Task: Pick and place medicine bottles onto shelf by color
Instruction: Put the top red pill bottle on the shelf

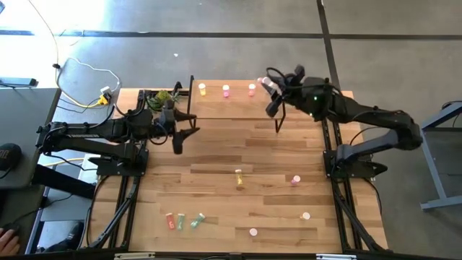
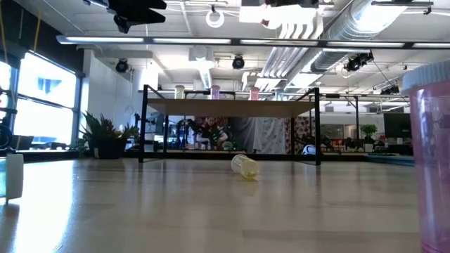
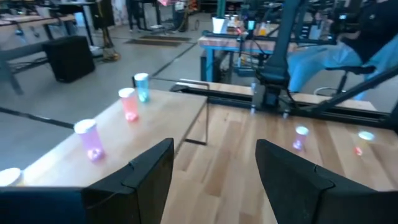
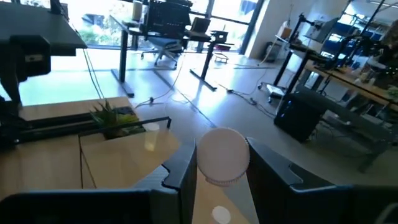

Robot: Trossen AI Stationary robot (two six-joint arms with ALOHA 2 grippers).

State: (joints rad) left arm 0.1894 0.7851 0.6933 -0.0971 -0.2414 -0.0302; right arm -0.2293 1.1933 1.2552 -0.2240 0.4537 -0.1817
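The shelf point(image 1: 234, 108) stands at the table's far side with a yellow bottle point(image 1: 202, 89) and two pink bottles point(image 1: 226, 90) point(image 1: 252, 89) upright on its top. My right gripper point(image 1: 268, 87) is above the shelf's right end, shut on a pink bottle point(image 1: 266, 82) with a white cap point(image 4: 222, 155). My left gripper point(image 1: 177, 143) is open and empty in front of the shelf's left end; its fingers point(image 3: 149, 177) show wide apart in the left wrist view. More bottles lie on the table, among them a yellow one point(image 1: 239, 177) on its side. My right gripper pinches the pink bottle between its two fingers point(image 4: 183, 168), which stand on either side of it just behind the white cap point(image 4: 222, 177). The bottle's body is hidden behind the cap in the wrist view. It is lifted clear, above the shelf's top.
A green pineapple-like plant point(image 1: 162, 97) sits by the shelf's left end. Loose bottles lie at the near left point(image 1: 182, 220), near middle point(image 1: 253, 232) and right point(image 1: 295, 180) point(image 1: 305, 215). One pink bottle point(image 2: 432, 154) stands close to the low camera.
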